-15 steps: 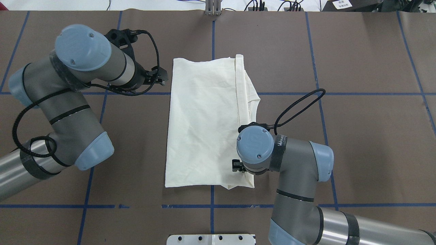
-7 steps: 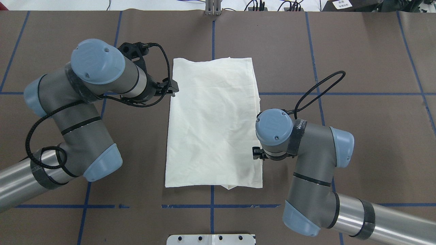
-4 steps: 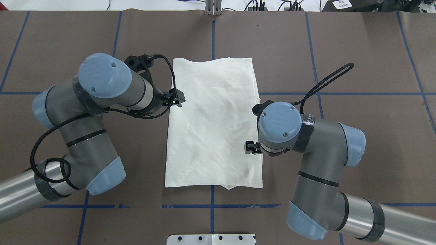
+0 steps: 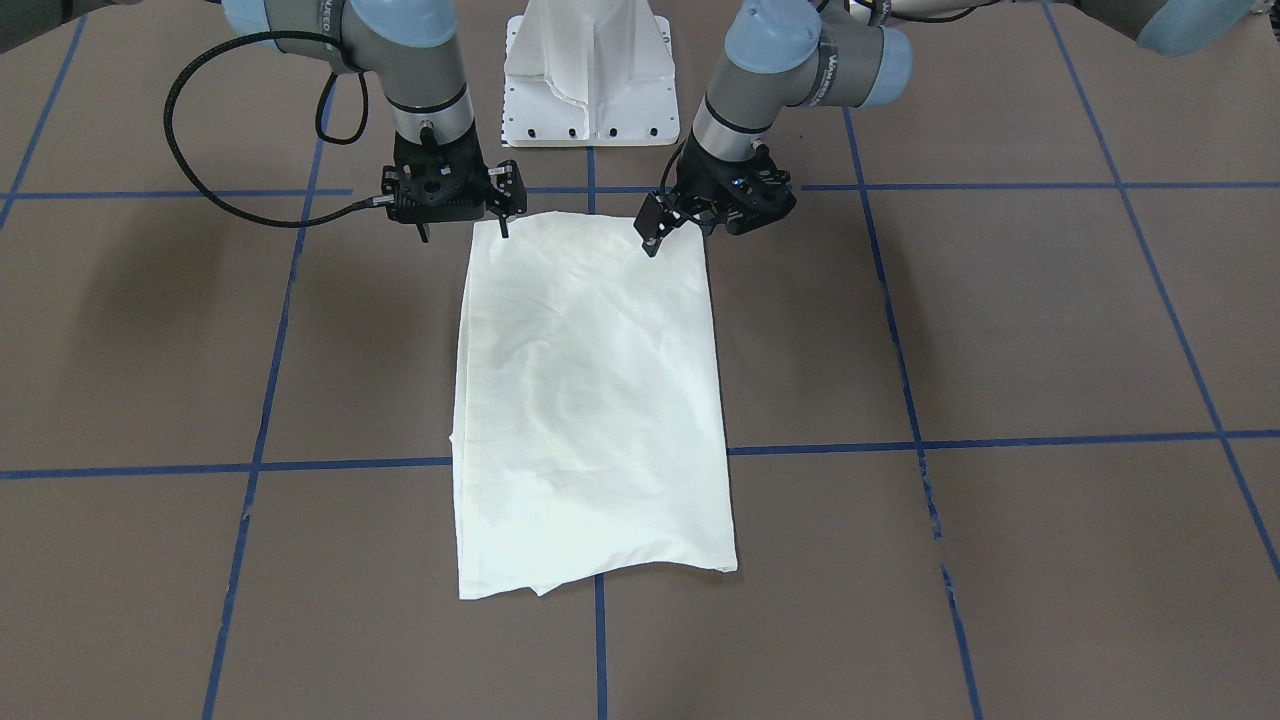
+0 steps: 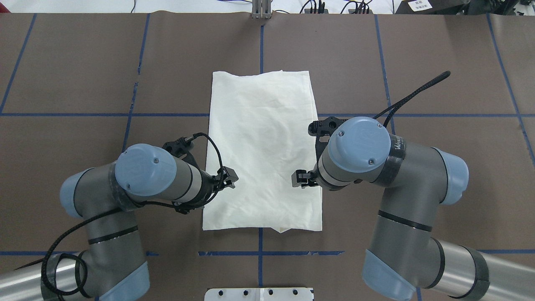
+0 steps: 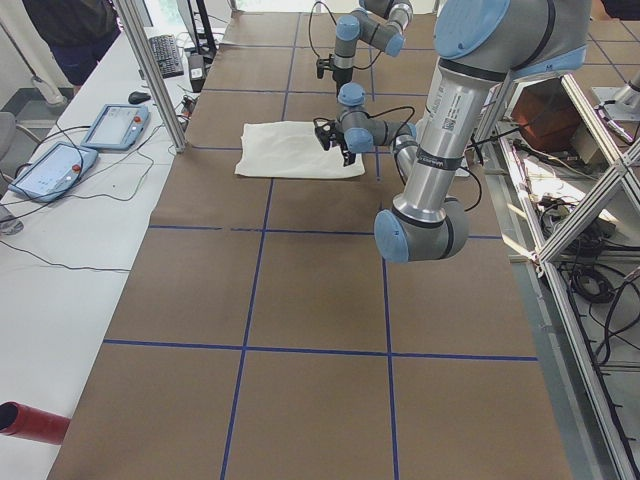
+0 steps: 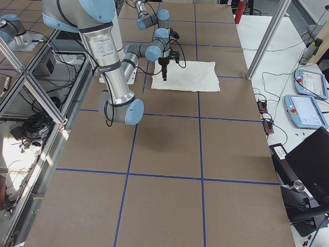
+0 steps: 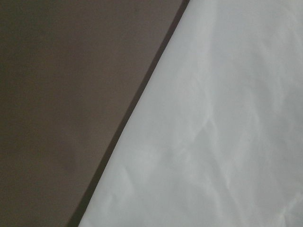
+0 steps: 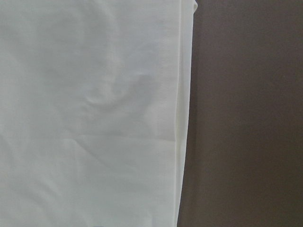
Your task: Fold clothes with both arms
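The T-shirt (image 5: 261, 146) lies mid-table, sides already folded in; left gripper (image 4: 678, 234) and right gripper (image 4: 466, 232) hover wide-spread, empty, above its robot-side corners; crosswise folding likely remains.

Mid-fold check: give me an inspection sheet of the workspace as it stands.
Surface: brown table cover with a blue tape grid, lying flat.
Job's things: cream shirt folded into a long rectangle, flat, print not showing.
Clutter: nothing seen.
Grippers: left gripper and right gripper both open, holding nothing, over the shirt's long edges near the robot's end.
Cables: left arm's cable and right arm's cable loop off the wrists; no snag seen.
Surroundings: white pedestal; pendants on the side bench.
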Controlling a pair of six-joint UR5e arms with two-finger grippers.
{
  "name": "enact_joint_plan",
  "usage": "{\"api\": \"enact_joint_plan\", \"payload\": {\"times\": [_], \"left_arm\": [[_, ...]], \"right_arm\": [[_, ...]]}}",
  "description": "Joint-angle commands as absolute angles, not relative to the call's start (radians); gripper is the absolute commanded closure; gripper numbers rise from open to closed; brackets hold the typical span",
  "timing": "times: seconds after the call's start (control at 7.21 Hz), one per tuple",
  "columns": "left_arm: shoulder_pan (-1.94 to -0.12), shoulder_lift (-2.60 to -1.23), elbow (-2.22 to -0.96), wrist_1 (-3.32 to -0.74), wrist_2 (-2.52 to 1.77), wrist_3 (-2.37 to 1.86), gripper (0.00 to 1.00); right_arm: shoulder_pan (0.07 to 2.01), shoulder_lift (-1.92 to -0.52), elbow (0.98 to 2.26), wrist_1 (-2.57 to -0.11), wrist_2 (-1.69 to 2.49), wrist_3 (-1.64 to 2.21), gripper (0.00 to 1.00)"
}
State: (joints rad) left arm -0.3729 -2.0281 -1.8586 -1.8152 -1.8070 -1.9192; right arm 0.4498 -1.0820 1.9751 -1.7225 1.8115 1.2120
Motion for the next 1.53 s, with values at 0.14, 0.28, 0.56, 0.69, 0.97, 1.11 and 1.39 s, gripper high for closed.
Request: {"api": "enact_joint_plan", "payload": {"times": [0.14,0.28,0.56,0.69,0.97,1.11,1.39], "left_arm": [[-0.265,-2.016,-1.922,-1.672,-1.761,-2.074,0.01],[-0.265,-2.016,-1.908,-1.672,-1.758,-2.071,0.02],[-0.267,-2.019,-1.869,-1.674,-1.717,-2.062,0.03],[-0.268,-2.02,-1.862,-1.674,-1.715,-2.063,0.06],[-0.27,-2.02,-1.862,-1.672,-1.7,-2.062,0.16],[-0.27,-2.022,-1.867,-1.672,-1.704,-2.062,0.24],[-0.268,-2.02,-1.864,-1.672,-1.704,-2.062,0.33]], "right_arm": [[0.445,-1.08,1.991,-1.721,1.815,1.298,0.0],[0.445,-1.08,1.991,-1.721,1.816,1.295,0.0],[0.445,-1.075,1.991,-1.721,1.818,1.296,0.0],[0.446,-1.075,1.991,-1.721,1.818,1.296,0.0],[0.448,-1.075,1.996,-1.721,1.818,1.296,0.0],[0.448,-1.075,1.997,-1.721,1.819,1.298,0.0],[0.449,-1.075,1.997,-1.721,1.819,1.296,0.0]]}}
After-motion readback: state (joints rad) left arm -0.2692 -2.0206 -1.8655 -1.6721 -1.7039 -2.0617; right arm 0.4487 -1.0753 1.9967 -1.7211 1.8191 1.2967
